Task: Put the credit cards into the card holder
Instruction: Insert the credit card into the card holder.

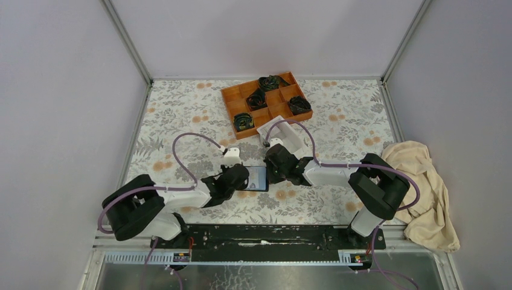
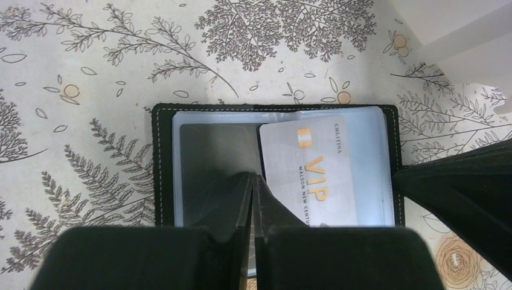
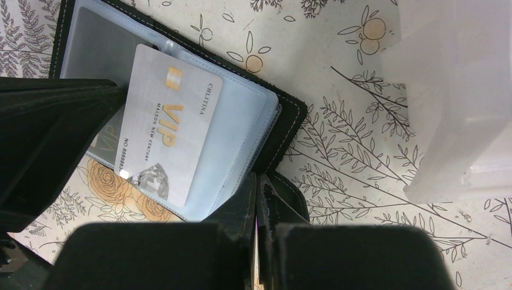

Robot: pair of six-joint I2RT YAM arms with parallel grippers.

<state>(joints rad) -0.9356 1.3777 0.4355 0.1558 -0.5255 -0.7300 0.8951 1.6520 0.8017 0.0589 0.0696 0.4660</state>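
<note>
**Card holder open between two shut grippers**

Seen from above, the card holder [image 1: 258, 179] lies open on the flowered table [image 1: 181, 115], near the front and about in the middle. The left gripper [image 1: 244, 177] is at its left side and the right gripper [image 1: 270, 171] at its right side, both low over it. Behind them stands a white box [image 1: 284, 134], and farther back an orange tray [image 1: 230, 112] with dark rolled things in its compartments. A beige cloth [image 1: 422, 193] lies crumpled at the right edge.

From the left wrist, the left gripper [image 2: 253, 193] has its fingers together over the clear inner pockets of the card holder [image 2: 162, 169]. A pale card [image 2: 311, 172] with gold "VIP" letters lies on the right half, a little tilted, its left edge just beside the fingers. I cannot tell whether something thin is pinched.

From the right wrist, the right gripper [image 3: 256, 193] also has its fingers together, at the middle of the black right edge of the card holder [image 3: 284, 115]. The card [image 3: 169, 139] rests on the clear pockets and sticks out over their edge. The white box [image 3: 453, 109] is at the right.
</note>
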